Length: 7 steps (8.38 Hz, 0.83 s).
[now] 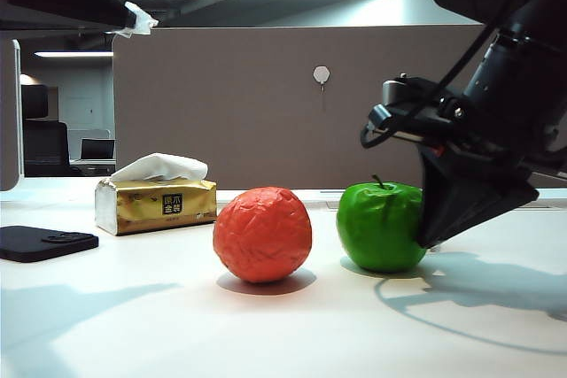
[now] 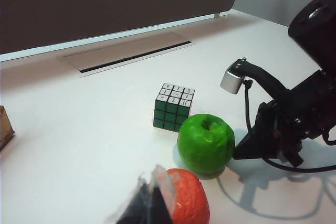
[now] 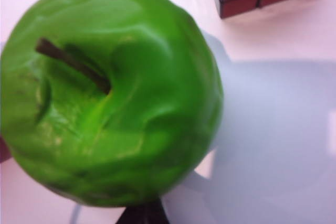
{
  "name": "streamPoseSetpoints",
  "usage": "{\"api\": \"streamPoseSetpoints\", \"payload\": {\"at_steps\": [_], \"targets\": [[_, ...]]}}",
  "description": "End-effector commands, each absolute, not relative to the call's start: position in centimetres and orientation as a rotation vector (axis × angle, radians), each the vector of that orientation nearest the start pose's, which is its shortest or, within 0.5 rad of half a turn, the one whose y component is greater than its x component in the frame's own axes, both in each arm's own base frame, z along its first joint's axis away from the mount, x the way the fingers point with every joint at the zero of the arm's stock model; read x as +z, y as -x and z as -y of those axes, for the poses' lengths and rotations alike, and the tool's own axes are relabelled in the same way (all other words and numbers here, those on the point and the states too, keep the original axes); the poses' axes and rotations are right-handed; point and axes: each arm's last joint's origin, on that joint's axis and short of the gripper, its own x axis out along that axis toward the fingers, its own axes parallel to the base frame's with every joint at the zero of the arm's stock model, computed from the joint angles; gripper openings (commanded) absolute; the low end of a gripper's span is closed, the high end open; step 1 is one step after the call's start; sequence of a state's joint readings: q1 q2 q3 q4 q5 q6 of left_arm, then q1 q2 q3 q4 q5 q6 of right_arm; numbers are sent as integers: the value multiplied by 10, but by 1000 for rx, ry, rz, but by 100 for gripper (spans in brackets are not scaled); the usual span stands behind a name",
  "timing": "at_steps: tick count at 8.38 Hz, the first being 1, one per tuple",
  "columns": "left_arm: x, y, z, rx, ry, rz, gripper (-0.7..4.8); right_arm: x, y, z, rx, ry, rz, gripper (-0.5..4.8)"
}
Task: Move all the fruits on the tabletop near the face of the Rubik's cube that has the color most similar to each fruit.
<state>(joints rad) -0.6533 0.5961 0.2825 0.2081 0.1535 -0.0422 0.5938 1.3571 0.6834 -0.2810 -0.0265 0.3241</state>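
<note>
Green apple (image 1: 381, 226) rests on the white tabletop (image 1: 124, 325), touching the fingertip of the right gripper (image 1: 432, 235), which presses against its side; those fingers are shut together, holding nothing. Rubik's cube (image 2: 173, 107) sits just beyond the apple from the left gripper (image 2: 149, 203), its green face toward the apple. Left gripper fingers (image 2: 160, 195) appear close together, hovering well away from the orange-red fruit (image 1: 262, 234). Gold tissue box (image 1: 156, 204) and a black phone (image 1: 42, 242) lie well apart from both grippers
</note>
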Motion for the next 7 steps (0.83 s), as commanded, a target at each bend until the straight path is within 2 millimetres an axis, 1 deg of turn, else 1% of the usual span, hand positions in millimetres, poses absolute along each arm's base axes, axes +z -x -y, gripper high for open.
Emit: {"api": "streamPoseSetpoints", "payload": {"at_steps": [1, 3, 5, 6, 7], "targets": [[226, -116, 94, -808, 17, -110, -5, 180, -210, -143, 436, -29, -950, -1], [224, -115, 94, -810, 34, -130, -5, 186, -217, -148, 461, -61, -858, -1], [224, -115, 94, -810, 33, -137, -5, 188, -219, -149, 464, -67, -835, -1], [224, -115, 94, -809, 32, -137, -5, 191, -216, -150, 519, -76, -919, -1], [224, -115, 94, -809, 32, -137, -5, 191, -215, -151, 559, -92, -934, -1]]}}
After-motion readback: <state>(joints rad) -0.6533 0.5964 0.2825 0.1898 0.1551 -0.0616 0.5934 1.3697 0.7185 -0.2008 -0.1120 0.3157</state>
